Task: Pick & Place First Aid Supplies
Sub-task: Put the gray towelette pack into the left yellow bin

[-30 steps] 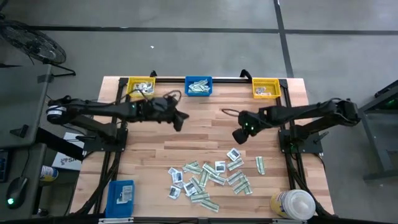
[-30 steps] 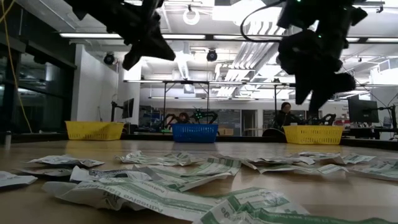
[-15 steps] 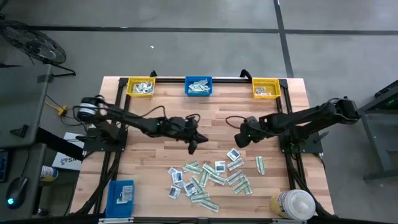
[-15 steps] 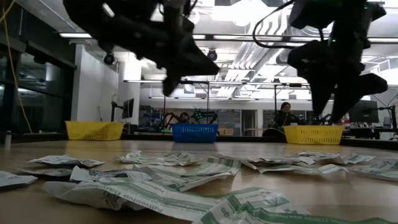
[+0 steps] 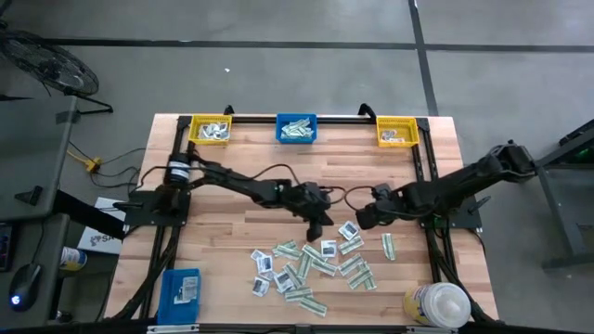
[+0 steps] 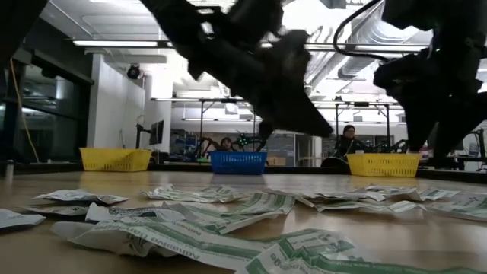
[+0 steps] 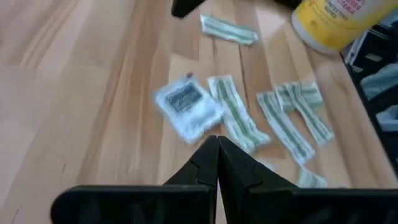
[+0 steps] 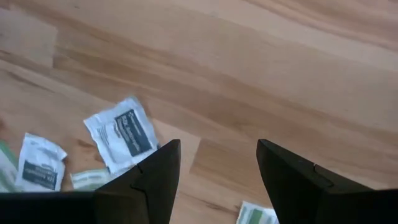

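A wooden table (image 5: 232, 223) carries scattered packets (image 5: 311, 264), four bins (image 5: 296, 129) and a bottle (image 5: 434, 304).

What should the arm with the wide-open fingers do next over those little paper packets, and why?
Probably lower the right gripper a little onto the squarish white paper packet with dark print just ahead of it. Its jaws are open and empty above the bare wooden table, so nothing is picked yet. The left gripper is shut and empty over the pile.

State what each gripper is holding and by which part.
Nothing is held. The left gripper is shut empty above the packets; the right gripper is open over bare table.
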